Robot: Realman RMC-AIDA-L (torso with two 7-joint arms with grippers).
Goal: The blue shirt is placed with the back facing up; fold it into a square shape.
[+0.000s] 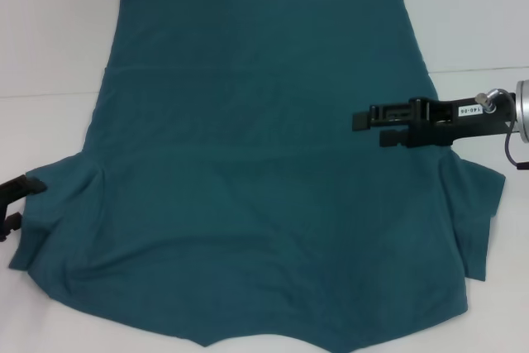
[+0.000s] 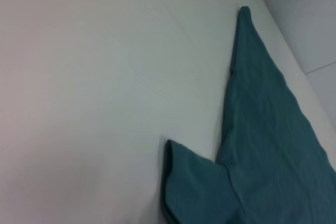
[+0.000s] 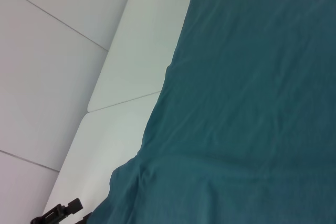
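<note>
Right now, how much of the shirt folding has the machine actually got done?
Very little. The blue shirt lies spread flat on the white table, plain side up, both sleeves out; only the far hem looks turned over in a band. In hand: the right gripper hovers above the shirt's right side, and the left gripper sits at the left sleeve. Folding sleeves and body into a square remains.

The blue shirt (image 1: 256, 179) reaches the head view's lower edge, its neckline still showing.
</note>
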